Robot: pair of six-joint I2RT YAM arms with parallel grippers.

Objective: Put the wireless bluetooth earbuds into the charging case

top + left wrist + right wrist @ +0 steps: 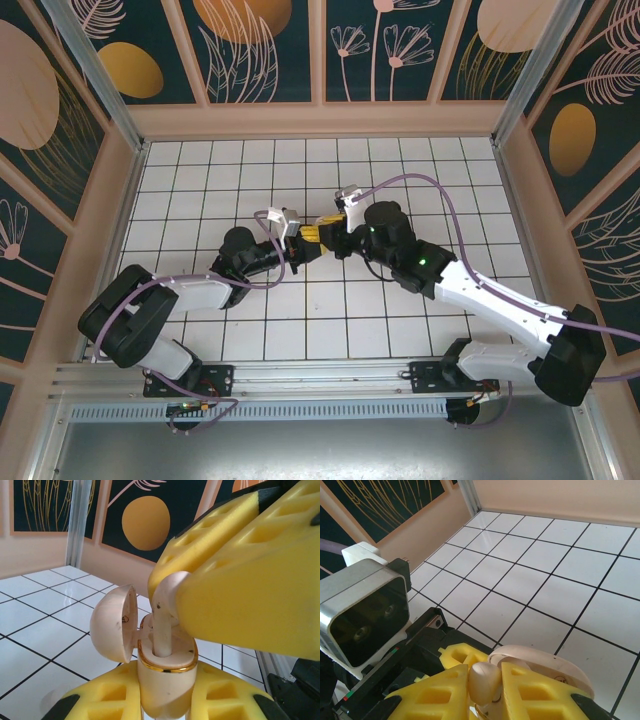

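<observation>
Your left end effector (165, 707) clamps the charging case (165, 677), base cut off below; right end effector (485, 687) pinches one earbud (161, 630), its stem tip hidden inside the case.

Cream gold-rimmed charging case (165, 685), upright, lid (112, 622) swung open; white earbud (162, 630), stem down in its socket

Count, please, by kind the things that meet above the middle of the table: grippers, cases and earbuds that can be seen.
grippers: 2 (left gripper, right gripper)
charging case: 1, lid open, held by the left gripper
earbud: 1 seen, held by the right gripper, stem in the case
Total: 4
</observation>
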